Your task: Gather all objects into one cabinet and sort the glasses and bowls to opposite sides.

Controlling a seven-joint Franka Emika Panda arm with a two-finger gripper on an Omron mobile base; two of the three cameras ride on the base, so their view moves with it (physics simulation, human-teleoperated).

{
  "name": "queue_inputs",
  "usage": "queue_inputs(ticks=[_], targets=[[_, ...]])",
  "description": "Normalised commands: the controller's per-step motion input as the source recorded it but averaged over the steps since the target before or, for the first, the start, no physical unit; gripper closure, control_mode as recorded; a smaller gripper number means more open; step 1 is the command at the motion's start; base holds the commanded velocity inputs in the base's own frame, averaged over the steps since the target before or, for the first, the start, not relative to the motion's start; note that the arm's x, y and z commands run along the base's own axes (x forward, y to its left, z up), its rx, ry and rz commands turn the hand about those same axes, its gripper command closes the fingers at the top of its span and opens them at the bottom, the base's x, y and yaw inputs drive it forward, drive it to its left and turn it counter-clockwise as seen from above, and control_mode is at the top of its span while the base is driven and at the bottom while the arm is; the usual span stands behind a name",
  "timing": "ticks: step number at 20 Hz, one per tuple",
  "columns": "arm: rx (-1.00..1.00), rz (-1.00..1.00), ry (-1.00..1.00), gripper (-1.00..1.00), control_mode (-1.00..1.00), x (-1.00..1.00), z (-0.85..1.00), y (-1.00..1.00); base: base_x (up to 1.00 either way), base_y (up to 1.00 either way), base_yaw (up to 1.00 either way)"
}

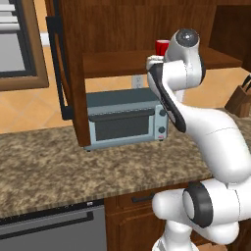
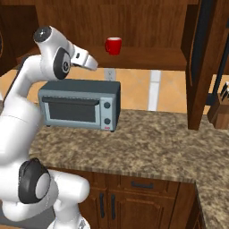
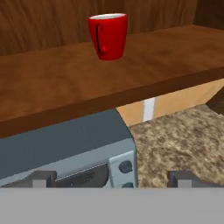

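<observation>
- Dark finger tips of the gripper stand wide apart with nothing between them, just above the grey toaster oven
- Red cup stands upright on the floor board of the open cabinet, beyond the gripper and apart from it
- Cabinet door hangs open with its long black bar handle
- Toaster oven sits on the speckled stone counter, under the cabinet
</observation>
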Motion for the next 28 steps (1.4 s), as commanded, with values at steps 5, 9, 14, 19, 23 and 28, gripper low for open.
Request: queue_inputs(ticks=[5, 9, 14, 19, 23, 28], targets=[[0.00, 0.00, 0.00, -1.00, -1.00, 0.74, 0.32, -0.10, 0.00, 0.00, 0.00], [0.00, 0.00, 0.00, -1.00, -1.00, 0.84, -0.01, -0.18, 0.00, 0.00, 0.00], [0.00, 0.00, -0.06, -1.00, -1.00, 0.53, -0.05, -0.25, 0.00, 0.00, 0.00], [0.00, 0.00, -0.03, -1.00, -1.00, 0.73, 0.00, -0.08, 0.00, 0.00, 0.00], [0.00, 0.00, -0.12, -1.00, -1.00, 0.22, -0.07, -0.04, 0.00, 0.00, 0.00], [0.00, -0.02, -0.02, -1.00, -1.00, 0.21, 0.01, -0.04, 0.00, 0.00, 0.00]])
